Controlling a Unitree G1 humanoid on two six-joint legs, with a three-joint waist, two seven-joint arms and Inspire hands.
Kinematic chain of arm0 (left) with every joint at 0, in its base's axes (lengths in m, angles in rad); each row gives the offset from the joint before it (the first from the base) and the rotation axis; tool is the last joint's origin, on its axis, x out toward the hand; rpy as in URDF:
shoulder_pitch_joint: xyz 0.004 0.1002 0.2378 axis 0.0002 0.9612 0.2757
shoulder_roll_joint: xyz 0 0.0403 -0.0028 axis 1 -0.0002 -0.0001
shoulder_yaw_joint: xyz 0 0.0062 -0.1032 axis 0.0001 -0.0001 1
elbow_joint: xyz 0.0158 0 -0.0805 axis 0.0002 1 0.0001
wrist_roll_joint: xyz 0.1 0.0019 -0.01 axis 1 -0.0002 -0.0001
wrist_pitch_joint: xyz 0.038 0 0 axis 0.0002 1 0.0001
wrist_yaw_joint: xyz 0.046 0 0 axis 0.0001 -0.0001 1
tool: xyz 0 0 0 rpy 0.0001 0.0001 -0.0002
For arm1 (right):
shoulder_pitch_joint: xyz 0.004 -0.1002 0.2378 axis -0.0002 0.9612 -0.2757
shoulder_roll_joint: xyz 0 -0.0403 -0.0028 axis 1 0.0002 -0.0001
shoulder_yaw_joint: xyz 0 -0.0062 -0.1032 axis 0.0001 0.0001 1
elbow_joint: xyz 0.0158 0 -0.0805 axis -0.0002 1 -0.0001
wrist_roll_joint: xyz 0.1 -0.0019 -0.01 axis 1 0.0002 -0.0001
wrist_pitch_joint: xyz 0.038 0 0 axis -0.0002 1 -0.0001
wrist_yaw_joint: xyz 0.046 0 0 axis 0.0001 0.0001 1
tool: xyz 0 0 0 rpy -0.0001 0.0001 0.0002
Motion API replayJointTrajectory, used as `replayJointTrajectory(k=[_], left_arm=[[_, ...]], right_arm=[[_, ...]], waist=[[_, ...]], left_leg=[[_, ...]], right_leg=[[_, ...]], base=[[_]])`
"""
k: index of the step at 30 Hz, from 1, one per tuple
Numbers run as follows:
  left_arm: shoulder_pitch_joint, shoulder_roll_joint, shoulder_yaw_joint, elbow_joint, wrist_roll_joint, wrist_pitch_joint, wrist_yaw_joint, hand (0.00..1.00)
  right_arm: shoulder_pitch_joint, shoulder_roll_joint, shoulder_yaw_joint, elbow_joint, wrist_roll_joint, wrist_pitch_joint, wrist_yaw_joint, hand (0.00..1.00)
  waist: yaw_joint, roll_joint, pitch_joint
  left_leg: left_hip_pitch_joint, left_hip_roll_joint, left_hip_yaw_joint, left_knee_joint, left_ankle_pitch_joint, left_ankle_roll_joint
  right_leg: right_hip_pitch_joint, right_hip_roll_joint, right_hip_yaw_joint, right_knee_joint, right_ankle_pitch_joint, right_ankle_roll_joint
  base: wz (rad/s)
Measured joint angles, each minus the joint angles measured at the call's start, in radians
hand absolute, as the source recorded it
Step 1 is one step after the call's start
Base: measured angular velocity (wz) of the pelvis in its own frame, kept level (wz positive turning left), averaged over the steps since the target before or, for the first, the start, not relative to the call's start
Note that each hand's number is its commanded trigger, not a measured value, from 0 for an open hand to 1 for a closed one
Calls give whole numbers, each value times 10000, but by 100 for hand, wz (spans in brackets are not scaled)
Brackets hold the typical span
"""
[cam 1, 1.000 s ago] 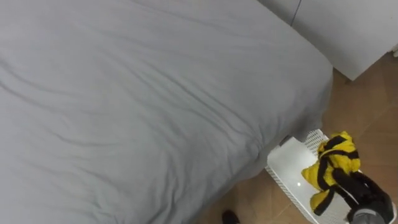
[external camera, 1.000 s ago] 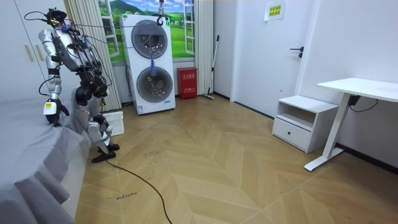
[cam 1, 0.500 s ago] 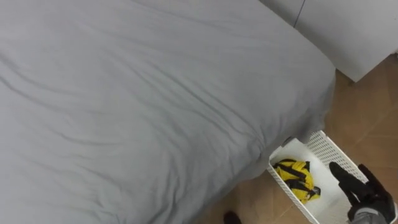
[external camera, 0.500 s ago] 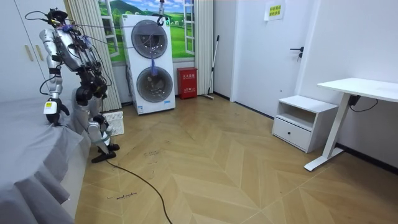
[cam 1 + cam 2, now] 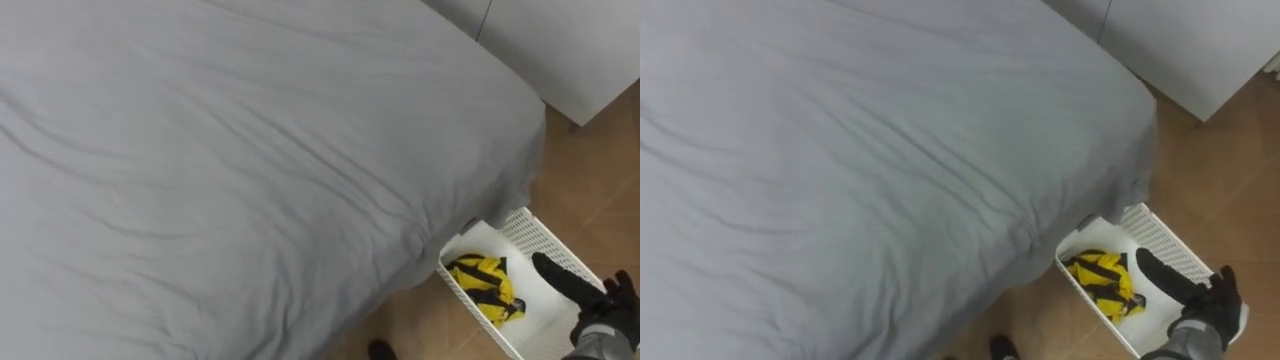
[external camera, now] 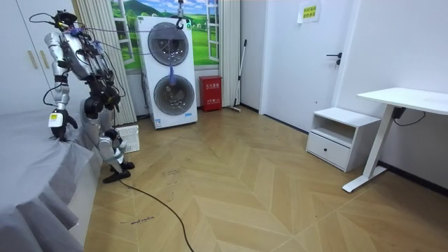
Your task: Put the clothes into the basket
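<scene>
Fingers [image 5: 1160,268]: straight and relaxed, closed on nothing, stretched out over the open top of the basket.
Right hand [image 5: 1208,300]: comes in from the lower right, poised above the basket's right-hand part, clear of the garment.
Left hand [image 6: 56,122]: in the room view, hangs low over the bed's edge; whether it is open or closed cannot be told.
Yellow-and-black garment [image 5: 1102,278]: lies bunched inside the basket, toward the bed-side end, touched by neither hand.
White laundry basket [image 5: 1162,238]: stands upright on the floor just beside the bed's corner, lattice wall showing.
Robot's stance: upright at the bed's corner, basket by its feet on its right.
Task progress: one garment is in, so that piece is judged done. No other clothes lie on the stretch of bed in view. Parts of the bed lie outside the eye views, so whether more is left cannot be settled.
Grey bed sheet [image 5: 860,150]: smooth with light creases, its corner draping down next to the basket's rim.
Surroundings: white cupboard [image 5: 1200,45] beyond the bed and wooden floor [image 5: 1230,170]; stacked washer and dryer [image 6: 170,73], red box [image 6: 211,93], bedside cabinet [image 6: 341,137] and desk [image 6: 406,98] stand well apart.
Obstructions: none between hand and basket; the draped sheet corner is the sole thing close enough to snag.
</scene>
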Motion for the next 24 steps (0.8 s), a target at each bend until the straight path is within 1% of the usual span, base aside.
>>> replayJointTrajectory(k=[4,6,7,8,9,10,11,12,13,14,15,16,17,18,19,21,22,23,24], left_arm=[[74,-15,-15,-166,13,-41,-112,0],[302,-11,118,-273,9,-113,-164,0],[373,3,150,-360,-10,-140,-167,0],[500,6,146,-515,-8,-210,-175,0],[631,-3,136,-589,4,-266,-200,0],[661,-7,137,-619,57,-285,-207,0],[693,-9,145,-658,195,-344,-196,0],[753,-10,147,-709,380,-428,-151,0],[785,-11,146,-759,508,-446,-136,0],[795,-34,157,-873,708,-473,-131,0],[896,-104,244,-977,766,-492,-123,0],[912,-167,324,-983,801,-504,-112,0],[963,-297,495,-967,868,-502,-96,0],[990,-343,507,-967,896,-500,-86,0],[1001,-357,514,-959,893,-500,-78,0],[961,-438,675,-912,886,-501,-60,0],[943,-455,715,-904,886,-501,-61,0],[947,-483,799,-875,888,-514,-77,0],[947,-536,965,-809,892,-524,-102,0]], right_arm=[[390,98,575,-167,-402,-12,125,0],[850,260,678,-421,-464,-8,267,0],[980,313,715,-484,-460,-7,296,0],[1137,383,877,-466,-415,3,337,0],[1267,498,941,-401,-356,32,333,0],[1362,566,983,-392,-370,42,335,0],[1541,737,995,-376,-376,65,352,0],[1615,899,1002,-163,-367,98,405,0],[1648,947,1005,-15,-366,135,453,0],[1745,982,1012,201,-355,256,572,0],[1828,983,1046,363,-379,351,733,0],[1854,986,1074,476,-401,371,796,0],[1885,1024,1075,789,-442,427,973,0],[1892,1073,1102,1203,-465,537,1163,0],[1881,1092,1171,1460,-514,578,1246,0],[1789,1159,1503,2242,-669,919,1543,0],[1801,1181,1584,2362,-718,995,1611,0],[1862,1224,1639,2583,-785,1177,1738,0],[1877,1244,1646,2760,-845,1367,1851,0]], waist=[[1,-55,12],[-21,-173,21],[-7,-209,9],[-34,-290,5],[-36,-383,-4],[-45,-441,-9],[-40,-537,-17],[-30,-642,-36],[-18,-689,-38],[-8,-755,-80],[47,-860,-71],[66,-915,-79],[133,-1067,-109],[228,-1192,-164],[245,-1254,-188],[369,-1502,-188],[416,-1550,-174],[523,-1624,-196],[551,-1659,-189]], left_leg=[[493,6,-88,-62,1,-4],[891,-1,-272,-173,1,-12],[992,1,-283,-175,0,-12],[1164,17,-367,-178,0,-13],[1333,24,-554,-192,1,-17],[1421,19,-649,-195,1,-20],[1593,16,-824,-210,5,-26],[1791,11,-907,-234,9,-32],[1921,1,-944,-277,9,-33],[2159,-36,-1088,-373,7,-36],[2400,-93,-1237,-437,6,-37],[2521,-129,-1349,-472,7,-36],[2743,-182,-1468,-532,6,-37],[2962,-231,-1563,-571,6,-36],[3040,-258,-1692,-582,5,-36],[3377,-385,-2064,-684,4,-38],[3458,-414,-2178,-704,4,-38],[3555,-472,-2352,-707,4,-38],[3623,-517,-2500,-710,2,-38]], right_leg=[[595,-10,-96,-206,-17,-32],[1102,-51,-303,-393,-64,-66],[1232,-62,-359,-434,-79,-75],[1533,-74,-499,-626,-82,-75],[1853,-93,-672,-840,-71,-92],[2023,-109,-781,-939,-67,-99],[2348,-144,-1042,-1165,-53,-121],[2692,-182,-1298,-1417,-43,-129],[2895,-200,-1428,-1528,-40,-134],[3263,-244,-1700,-1748,-41,-137],[3619,-293,-1909,-1887,-67,-118],[3792,-309,-1986,-1969,-82,-108],[4128,-368,-2201,-2128,-122,-97],[4472,-400,-2339,-2318,-131,-89],[4634,-419,-2448,-2407,-137,-80],[5086,-498,-2770,-2484,-278,-52],[5191,-515,-2851,-2492,-301,-48],[5408,-557,-3040,-2546,-327,-37],[5584,-583,-3218,-2629,-343,-14]], base=[[7],[20],[29],[32],[39],[50],[63],[65],[71],[67],[66],[56],[47],[46],[47],[48],[44],[45],[46]])
